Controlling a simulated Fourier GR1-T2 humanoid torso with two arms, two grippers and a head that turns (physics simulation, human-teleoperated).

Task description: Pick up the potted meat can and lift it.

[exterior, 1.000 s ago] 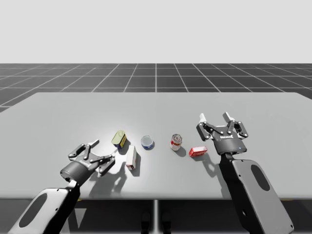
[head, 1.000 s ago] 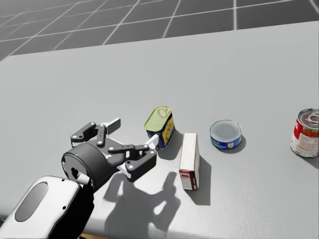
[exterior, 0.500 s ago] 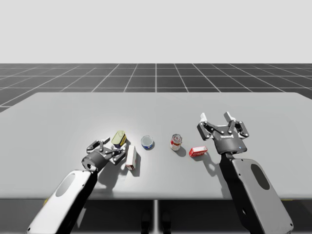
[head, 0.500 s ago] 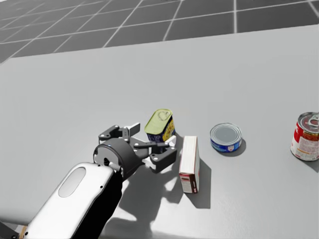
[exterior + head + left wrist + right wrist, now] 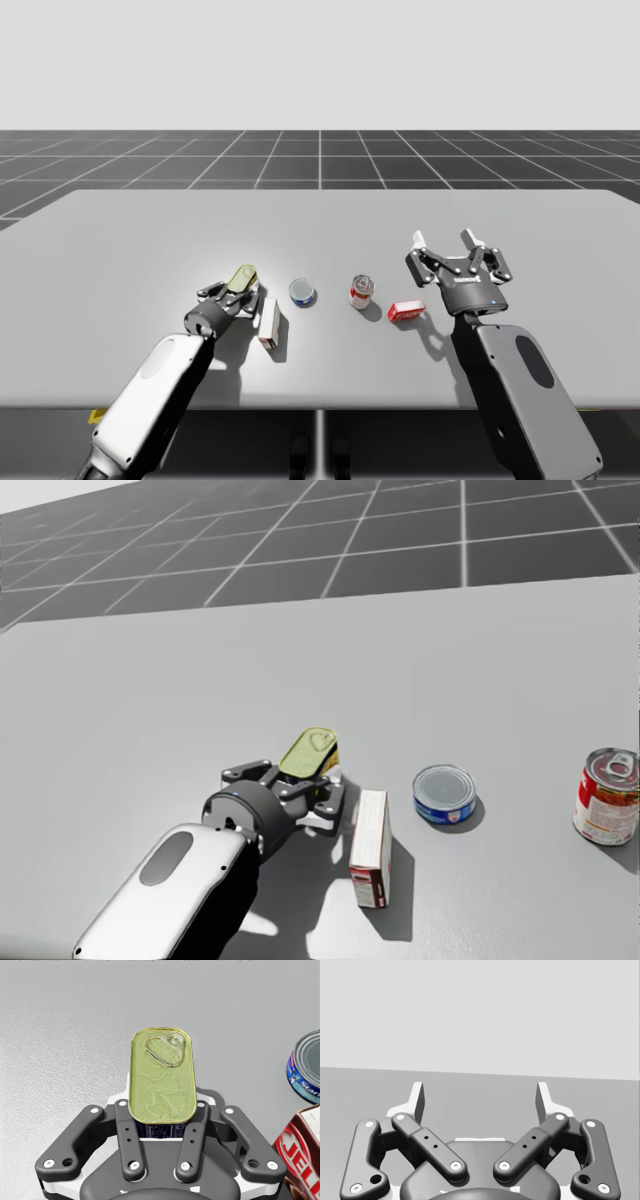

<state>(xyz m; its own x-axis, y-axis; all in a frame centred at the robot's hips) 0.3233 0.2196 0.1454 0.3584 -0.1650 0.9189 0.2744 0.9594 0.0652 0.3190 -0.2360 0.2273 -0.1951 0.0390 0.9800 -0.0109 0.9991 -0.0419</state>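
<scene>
The potted meat can (image 5: 241,279) is a blue rectangular tin with a green-gold pull-tab lid. It leans tilted at the table's front left (image 5: 310,753). My left gripper (image 5: 231,301) is shut on it; in the left wrist view the can (image 5: 160,1082) sits between the closed-in fingers (image 5: 191,1147) of my left gripper (image 5: 160,1130). In the head view my left gripper (image 5: 308,785) holds the can's lower body. My right gripper (image 5: 441,240) hovers open at the right, away from everything, with nothing between its fingers (image 5: 480,1097).
A red-and-white box (image 5: 268,322) stands just right of the held can (image 5: 370,845). Further right are a flat blue can (image 5: 302,292), an upright red can (image 5: 361,291) and a small red box (image 5: 405,311). The table's front edge runs beneath my left forearm.
My left arm has reached forward to the potted meat can and its fingers have shut on it; the can now leans back. My head has turned slightly. The right arm is unchanged.
</scene>
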